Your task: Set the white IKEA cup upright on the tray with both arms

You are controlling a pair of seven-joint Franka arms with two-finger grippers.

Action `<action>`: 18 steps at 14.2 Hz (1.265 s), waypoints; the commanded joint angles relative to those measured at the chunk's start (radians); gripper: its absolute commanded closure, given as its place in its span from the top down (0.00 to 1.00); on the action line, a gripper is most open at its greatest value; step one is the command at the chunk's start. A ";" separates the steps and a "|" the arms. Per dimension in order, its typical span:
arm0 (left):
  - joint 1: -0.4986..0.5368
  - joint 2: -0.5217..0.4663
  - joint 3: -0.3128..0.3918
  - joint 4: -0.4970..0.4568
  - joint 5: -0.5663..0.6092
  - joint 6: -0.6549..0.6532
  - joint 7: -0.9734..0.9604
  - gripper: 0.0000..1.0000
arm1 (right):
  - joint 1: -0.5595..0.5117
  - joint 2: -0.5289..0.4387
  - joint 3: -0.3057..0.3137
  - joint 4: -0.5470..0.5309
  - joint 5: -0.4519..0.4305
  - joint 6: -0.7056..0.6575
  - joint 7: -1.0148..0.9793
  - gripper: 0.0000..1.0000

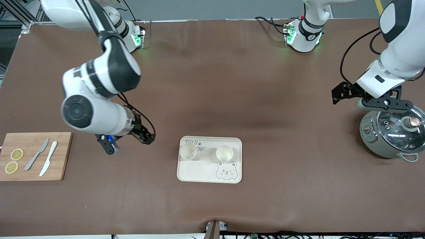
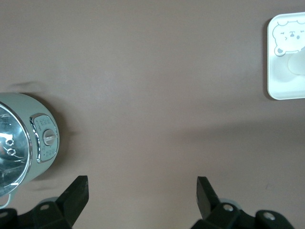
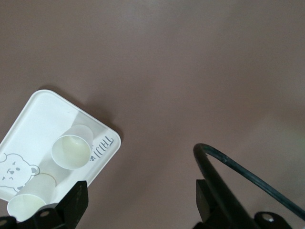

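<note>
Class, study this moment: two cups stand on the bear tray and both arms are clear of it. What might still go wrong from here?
1. The left gripper hangs open high above the table, beside the cooker; lowering could strike its glass lid.
2. The right gripper, open, sits high between the cutting board and the tray; a sideways sweep lower down might shove the tray.
3. Both cups stand upright near the tray's edge farther from the front camera; a bump could tip them.

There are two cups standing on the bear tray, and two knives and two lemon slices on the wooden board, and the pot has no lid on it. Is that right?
Almost. The pot does have a lid: the front view shows a glass lid with a round knob on it. The rest holds: two cups stand on the bear tray, and two knives and two lemon slices lie on the wooden board.
</note>
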 commanded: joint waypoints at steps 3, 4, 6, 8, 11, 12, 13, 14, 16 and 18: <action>0.005 -0.001 -0.015 0.002 0.019 -0.018 0.006 1.00 | -0.075 -0.107 0.024 -0.029 0.024 -0.065 -0.186 1.00; 0.007 -0.001 -0.015 0.001 0.019 -0.018 0.008 1.00 | -0.076 -0.114 0.021 -0.029 0.012 -0.089 -0.238 1.00; 0.007 -0.001 -0.015 0.002 0.019 -0.018 0.008 1.00 | -0.134 -0.145 0.041 -0.029 -0.013 -0.158 -0.341 1.00; 0.007 0.001 -0.015 0.002 0.018 -0.018 0.010 1.00 | -0.154 -0.198 0.052 -0.078 -0.055 -0.175 -0.483 1.00; 0.007 0.007 -0.015 0.005 0.018 -0.018 0.005 1.00 | -0.173 -0.274 0.053 -0.147 -0.132 -0.184 -0.727 1.00; 0.007 0.007 -0.015 0.005 0.018 -0.018 0.000 1.00 | -0.183 -0.283 0.052 -0.146 -0.135 -0.210 -0.775 1.00; 0.007 0.005 -0.015 0.004 0.018 -0.018 -0.001 1.00 | -0.193 -0.297 0.050 -0.148 -0.135 -0.223 -0.830 1.00; 0.005 0.005 -0.015 0.007 0.018 -0.034 -0.003 1.00 | -0.208 -0.306 0.047 -0.148 -0.139 -0.238 -0.913 1.00; 0.005 0.007 -0.015 0.007 0.018 -0.042 -0.007 1.00 | -0.211 -0.327 0.046 -0.149 -0.175 -0.252 -1.024 1.00; 0.007 0.007 -0.015 0.007 0.015 -0.042 -0.010 1.00 | -0.213 -0.366 0.046 -0.175 -0.207 -0.267 -1.030 1.00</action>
